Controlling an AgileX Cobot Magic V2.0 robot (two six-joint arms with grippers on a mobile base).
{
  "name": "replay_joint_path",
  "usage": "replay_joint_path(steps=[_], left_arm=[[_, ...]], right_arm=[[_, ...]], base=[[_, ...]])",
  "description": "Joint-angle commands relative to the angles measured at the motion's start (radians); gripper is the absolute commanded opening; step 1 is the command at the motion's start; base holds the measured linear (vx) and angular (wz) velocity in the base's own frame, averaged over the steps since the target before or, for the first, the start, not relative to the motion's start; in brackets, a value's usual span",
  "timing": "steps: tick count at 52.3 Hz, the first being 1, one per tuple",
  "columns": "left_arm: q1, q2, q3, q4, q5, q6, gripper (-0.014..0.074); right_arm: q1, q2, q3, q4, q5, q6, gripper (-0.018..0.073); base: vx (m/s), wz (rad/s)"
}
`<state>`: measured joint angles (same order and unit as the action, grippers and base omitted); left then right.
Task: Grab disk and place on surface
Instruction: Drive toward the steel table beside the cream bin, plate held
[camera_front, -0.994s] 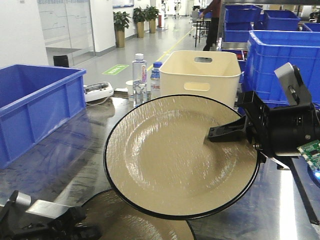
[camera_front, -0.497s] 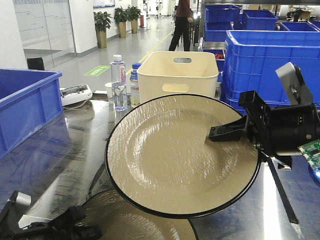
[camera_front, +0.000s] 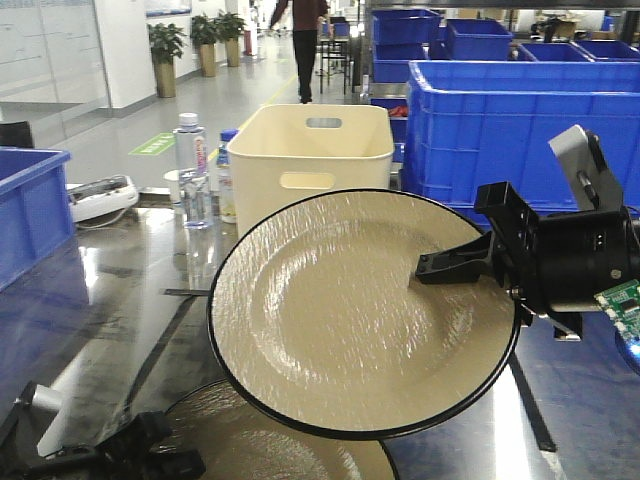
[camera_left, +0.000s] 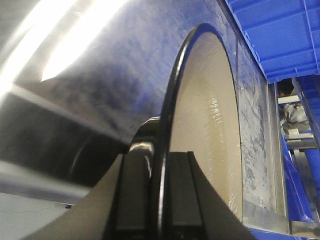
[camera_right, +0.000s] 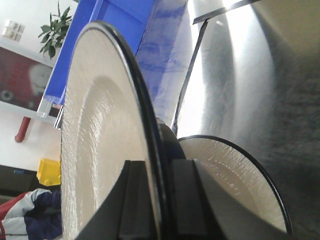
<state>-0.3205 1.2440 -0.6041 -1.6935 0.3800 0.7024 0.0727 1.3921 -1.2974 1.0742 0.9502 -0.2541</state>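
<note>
the right gripper (camera_front: 422, 270) has its fingers (camera_front: 455, 262) clamped on the right rim of the disk (camera_front: 330, 310), holding it tilted, cream face to the camera, clear above the dark glossy worktop (camera_front: 120, 300). lower, at the near edge, the left gripper (camera_left: 159, 172) pinches the black rim of a second disk (camera_left: 210, 125). a cream bin (camera_front: 310, 150) and blue crates (camera_front: 480, 120) stand behind.
</note>
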Motion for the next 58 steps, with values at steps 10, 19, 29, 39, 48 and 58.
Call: replay_joint_path(steps=[10,19,29,39,48,58], left_arm=[[-0.005,-0.025,-0.036,-0.091,0.034,-0.009,0.0001],[-0.005,-0.025,-0.036,-0.091,0.034,-0.009,0.0001],[-0.005,-0.025,-0.036,-0.091,0.034,-0.009,0.0001],[-0.005,-0.025,-0.036,-0.091,0.034,-0.009,0.0001],[-0.005,-0.025,-0.036,-0.091,0.034,-0.009,0.0001],[-0.005,-0.025,-0.036,-0.091,0.034,-0.009,0.0001]], right_arm=[[-0.003,-0.036,-0.041,0.119,-0.041,-0.003,-0.0008],[-0.003,-0.036,-0.041,0.119,-0.041,-0.003,-0.0008],[-0.003,-0.036,-0.041,0.119,-0.041,-0.003,-0.0008],[-0.003,-0.036,-0.041,0.119,-0.041,-0.003,-0.0008],[-0.003,-0.036,-0.041,0.119,-0.041,-0.003,-0.0008],[-0.003,-0.036,-0.041,0.119,-0.04,-0.003,-0.0008]], base=[[0.12,-0.22],[0.15,-0.16],[0.16,-0.1],[0.15,-0.09],[0.12,-0.09],[0.09,-0.08]])
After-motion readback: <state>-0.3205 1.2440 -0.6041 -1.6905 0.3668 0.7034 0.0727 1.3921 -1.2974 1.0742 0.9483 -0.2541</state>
